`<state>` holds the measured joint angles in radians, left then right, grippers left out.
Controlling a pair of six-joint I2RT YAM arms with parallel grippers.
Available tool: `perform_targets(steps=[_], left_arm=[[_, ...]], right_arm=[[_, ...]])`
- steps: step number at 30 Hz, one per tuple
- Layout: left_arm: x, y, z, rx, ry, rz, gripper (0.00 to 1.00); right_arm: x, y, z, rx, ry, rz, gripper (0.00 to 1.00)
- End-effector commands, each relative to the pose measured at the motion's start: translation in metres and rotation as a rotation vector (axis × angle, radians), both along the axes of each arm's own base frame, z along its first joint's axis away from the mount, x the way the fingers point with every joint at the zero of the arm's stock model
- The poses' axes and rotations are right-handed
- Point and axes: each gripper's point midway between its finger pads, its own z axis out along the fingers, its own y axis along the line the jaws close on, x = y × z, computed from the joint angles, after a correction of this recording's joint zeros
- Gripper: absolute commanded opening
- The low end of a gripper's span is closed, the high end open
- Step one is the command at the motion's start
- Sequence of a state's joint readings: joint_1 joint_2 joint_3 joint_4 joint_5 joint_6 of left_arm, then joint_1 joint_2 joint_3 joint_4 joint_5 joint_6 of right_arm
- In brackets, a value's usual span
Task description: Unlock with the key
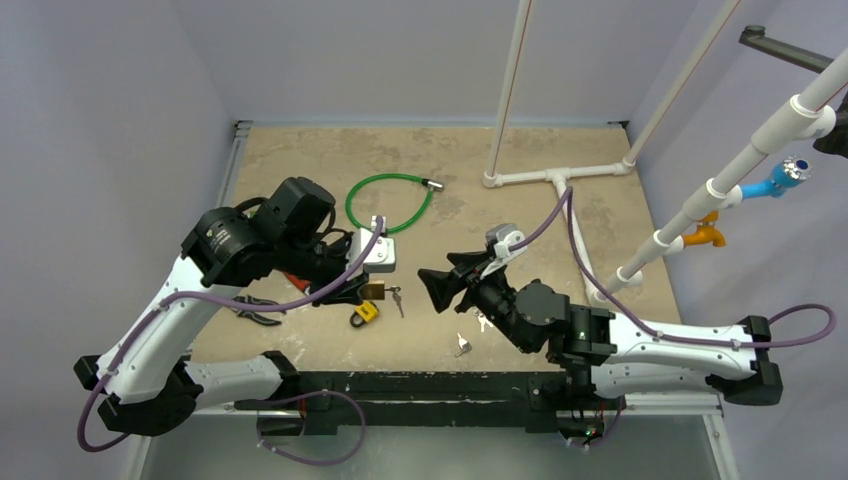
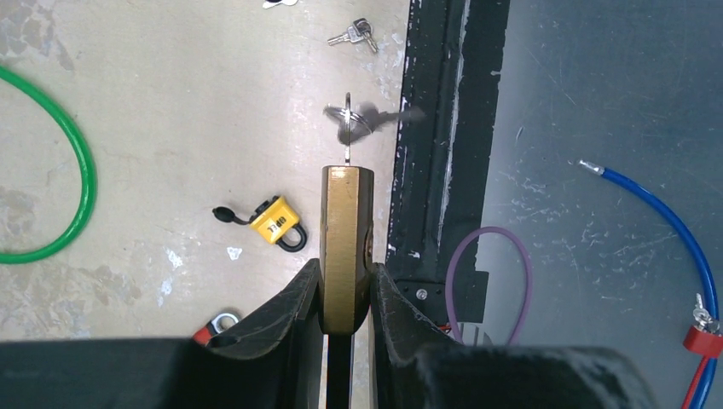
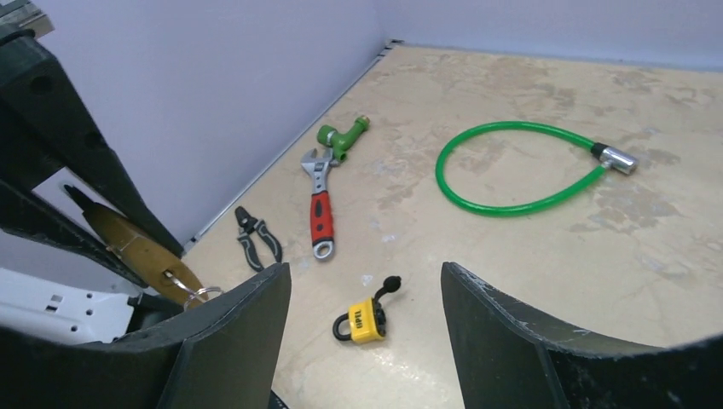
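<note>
Padlock [image 2: 345,247], brass, sits pinched in the left end effector [image 2: 345,285] above the desk [image 2: 170,128], with its key [image 2: 349,128] poking straight out of the far end. Beyond, the right end effector [image 1: 440,287] stands spread, nearest the key, which lies just outside its gap.

Overhead camera looks down; both close wrist cameras share brass padlock [image 2: 345,247].
</note>
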<state>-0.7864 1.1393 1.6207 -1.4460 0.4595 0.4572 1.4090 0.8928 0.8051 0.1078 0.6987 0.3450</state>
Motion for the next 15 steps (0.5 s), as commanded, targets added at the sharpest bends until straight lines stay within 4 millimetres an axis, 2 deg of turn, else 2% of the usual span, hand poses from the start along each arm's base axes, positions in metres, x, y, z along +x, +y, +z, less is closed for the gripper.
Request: perform_targets(steps=[1, 4, 8, 12, 15], left_arm=[[-0.009, -0.005, 0.014, -0.079, 0.002, -0.025, 0.0], [-0.009, -0.006, 0.016, -0.084, -0.002, -0.026, 0.0], [-0.006, -0.006, 0.019, -0.09, -0.014, -0.012, 0.0], [0.001, -0.008, 0.024, -0.101, -0.038, 0.019, 0.0], [0.004, -0.007, 0.023, -0.096, -0.041, 0.037, 0.0]], right_arm=[[0.009, -0.025, 0.001, 0.02, 0.038, -0.105, 0.66], [0.008, -0.024, 0.007, 0.031, 0.027, -0.09, 0.66], [0.008, -0.005, 0.013, 0.009, 0.009, -0.061, 0.61], [0.016, 0.018, 0.002, -0.089, 0.004, -0.089, 0.41], [0.022, 0.019, 0.004, -0.11, -0.003, -0.153, 0.25]])
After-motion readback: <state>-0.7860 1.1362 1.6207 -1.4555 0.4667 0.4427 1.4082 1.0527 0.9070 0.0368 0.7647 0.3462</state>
